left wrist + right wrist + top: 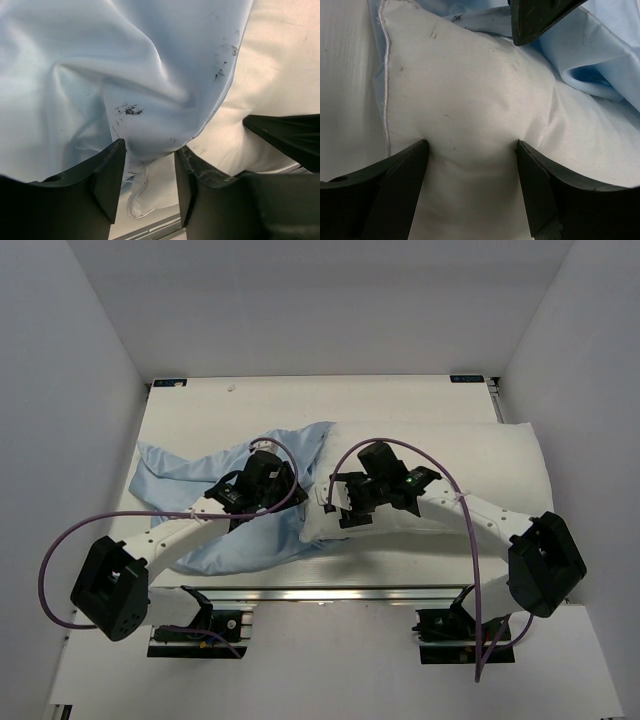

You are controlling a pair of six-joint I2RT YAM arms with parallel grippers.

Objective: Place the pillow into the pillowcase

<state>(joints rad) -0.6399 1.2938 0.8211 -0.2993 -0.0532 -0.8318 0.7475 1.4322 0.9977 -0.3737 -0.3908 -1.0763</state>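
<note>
Lying across the right half of the counter (250, 400), the pillow (470, 465) has its left end up against the crumpled pillowcase (190, 480), which is spread over the left half. A flap of the blue cloth laps over the pillow's far left corner; most of the pillow is uncovered. The right hand (472, 147) is spread wide and pressed down into the pillow near that left end, the stuffing bulging up between its fingers (405, 170), not clamped. The left hand (150, 150) is about half open, straddling a hanging fold at the pillowcase's edge; the cloth brushes both fingertips but isn't pinched
</note>
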